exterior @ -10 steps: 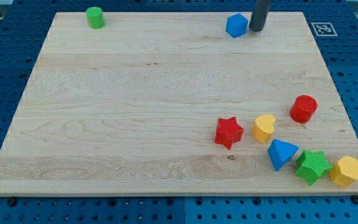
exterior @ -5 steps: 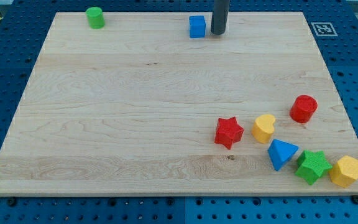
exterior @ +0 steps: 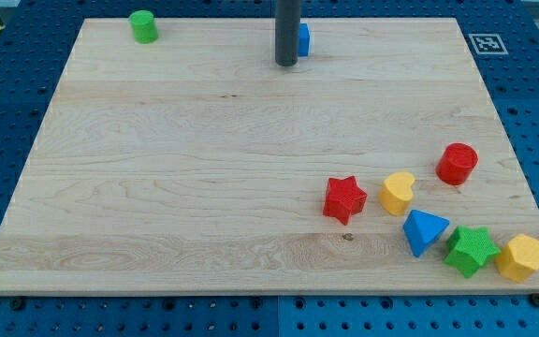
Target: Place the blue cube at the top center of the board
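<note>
Rod has swung left past the blue cube (exterior: 303,38), now partly hiding it; my tip (exterior: 286,63) is resting just left and nearer. Cube is sitting far-centre on the board (exterior: 204,187). No jaws: nothing held.

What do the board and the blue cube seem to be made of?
The board: pale wood, to judge by its grain lines and plank seams, with a matte finish. The blue cube, half hidden behind my tip: probably plastic, evenly coloured and smooth, though the look leaves this open.
</note>
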